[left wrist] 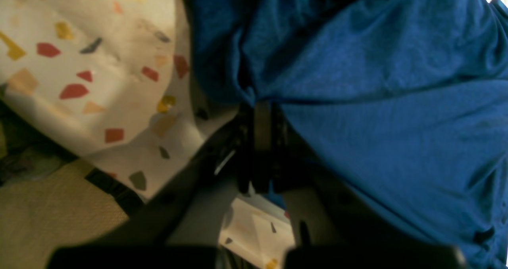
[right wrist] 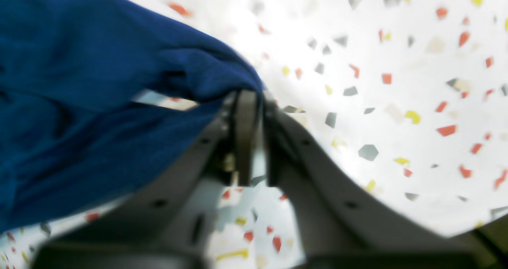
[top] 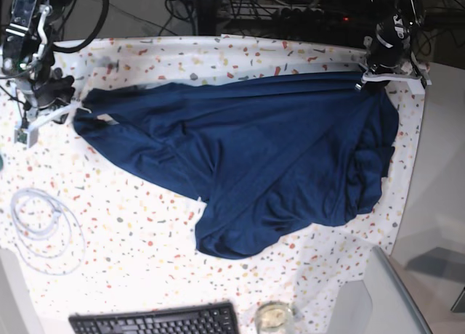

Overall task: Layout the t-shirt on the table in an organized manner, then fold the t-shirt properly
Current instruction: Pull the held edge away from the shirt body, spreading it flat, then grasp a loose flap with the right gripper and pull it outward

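The t-shirt [top: 261, 152] is soft, matt navy cloth, creased and rumpled where it bunches at the right claw [right wrist: 254, 98]. Beneath both claws, the table [top: 131, 239] wears a smooth matt white cloth with coloured flecks. The claw fingers [right wrist: 246, 134] look like dull black hard plastic.

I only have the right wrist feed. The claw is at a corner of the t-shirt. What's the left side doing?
Observer: The left claw is shut on the t-shirt at the far corner of the table.
Operator: Shirt flat yet?
Observer: No. One edge is stretched between the two arms; the rest lies rumpled on the table.
Operator: Anything else on the table?
Observer: A coiled white cable and a black keyboard at the near edge, both apart from the shirt.
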